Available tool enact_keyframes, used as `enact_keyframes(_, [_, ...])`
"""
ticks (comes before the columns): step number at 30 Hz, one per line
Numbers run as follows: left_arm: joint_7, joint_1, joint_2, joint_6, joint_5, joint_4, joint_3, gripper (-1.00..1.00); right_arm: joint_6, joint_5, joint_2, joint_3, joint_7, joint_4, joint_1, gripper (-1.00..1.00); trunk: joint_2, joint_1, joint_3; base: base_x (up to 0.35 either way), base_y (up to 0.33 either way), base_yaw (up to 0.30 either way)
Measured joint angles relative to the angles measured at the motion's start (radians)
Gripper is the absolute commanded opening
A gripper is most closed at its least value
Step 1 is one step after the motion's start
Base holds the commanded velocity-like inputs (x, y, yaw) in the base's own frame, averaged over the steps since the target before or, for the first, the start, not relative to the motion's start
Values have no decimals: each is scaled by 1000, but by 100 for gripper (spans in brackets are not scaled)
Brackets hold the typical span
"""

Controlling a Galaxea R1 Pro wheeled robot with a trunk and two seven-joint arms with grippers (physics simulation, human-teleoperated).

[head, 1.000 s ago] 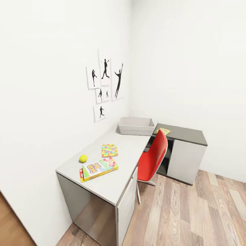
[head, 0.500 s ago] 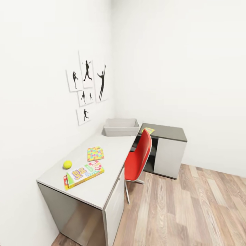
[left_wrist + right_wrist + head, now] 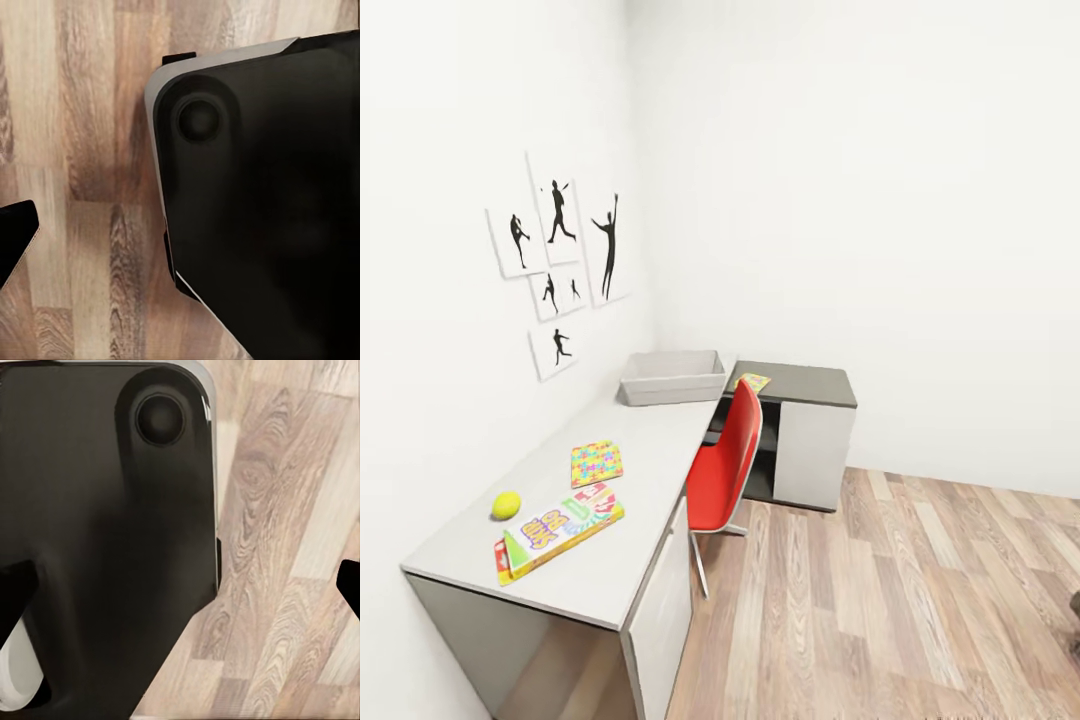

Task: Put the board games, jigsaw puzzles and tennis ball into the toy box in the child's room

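Four toys lie on the counter (image 3: 660,470): near-left tennis ball (image 3: 506,504), board game (image 3: 558,530), jigsaw puzzle (image 3: 596,463); toy box (image 3: 672,377) far. Light, rigid board game: grip its long edges. Wrist views: floor (image 3: 90,150); end effector state unclear.

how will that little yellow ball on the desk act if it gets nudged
The ball is round and lies free on the flat desk, so it would probably roll. It sits near the wall side, so it may bounce back.
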Motion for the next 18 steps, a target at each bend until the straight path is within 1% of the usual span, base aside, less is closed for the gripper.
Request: enact_keyframes(18, [0, 0, 1, -2, 0, 0, -1, 100, -18, 0, 0, 0, 0, -1, 0, 100, 126, -69, 57, 0, 0, -280])
